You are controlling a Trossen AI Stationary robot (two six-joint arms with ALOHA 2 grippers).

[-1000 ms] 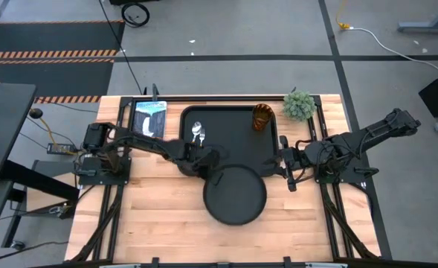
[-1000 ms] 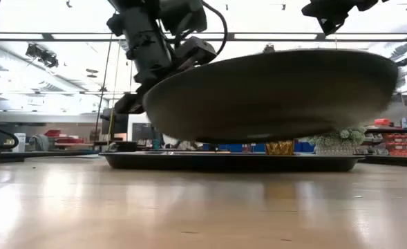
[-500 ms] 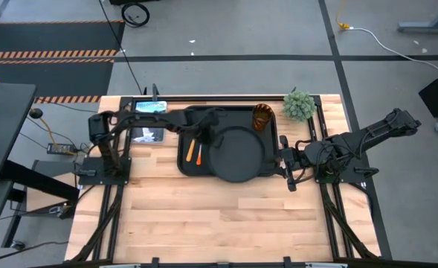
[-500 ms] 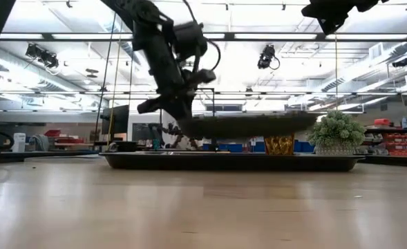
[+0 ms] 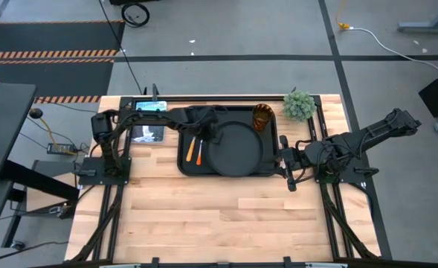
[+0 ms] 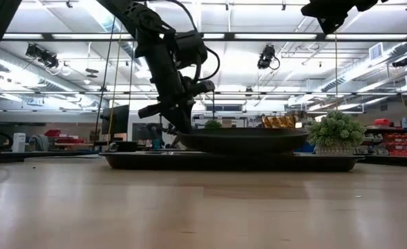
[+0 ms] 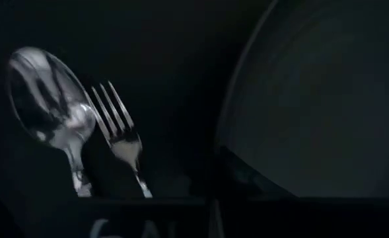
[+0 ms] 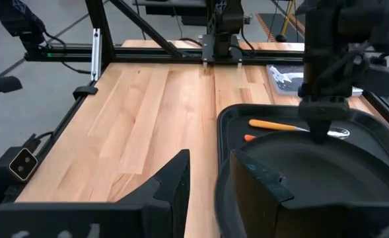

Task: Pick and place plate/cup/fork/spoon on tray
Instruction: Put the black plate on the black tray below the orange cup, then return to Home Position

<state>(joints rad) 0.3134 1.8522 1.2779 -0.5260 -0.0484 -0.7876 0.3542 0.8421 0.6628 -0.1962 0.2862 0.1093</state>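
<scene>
The round black plate (image 5: 237, 149) lies level over the black tray (image 5: 226, 112), in its middle and right part. My left gripper (image 5: 213, 134) is shut on the plate's left rim; it also shows in the low view (image 6: 182, 130). The spoon (image 7: 49, 106) and fork (image 7: 118, 129) lie side by side on the tray's left part, their orange handles (image 5: 194, 152) toward the near edge. The amber cup (image 5: 261, 117) stands upright in the tray's far right corner. My right gripper (image 8: 204, 192) is open and empty just right of the tray. My left gripper holds the plate by its rim (image 7: 230, 142) on the side toward the table's left, pinched between its fingers. It comes from above, slanting down. The plate sits level and low in the tray (image 6: 244, 142); whether its base touches the tray floor, I cannot tell.
A blue-white picture card (image 5: 150, 119) lies left of the tray under my left arm. A small green plant (image 5: 299, 104) stands at the far right corner. Bare wooden table (image 5: 226, 216) spreads out on the near side.
My left gripper has carried the plate from the tray's near edge toward the table's far edge and over the tray. It then lowered the plate from a tilted, raised pose until it is level and low in the tray. The fork and spoon have stayed in place on the tray's left part.
</scene>
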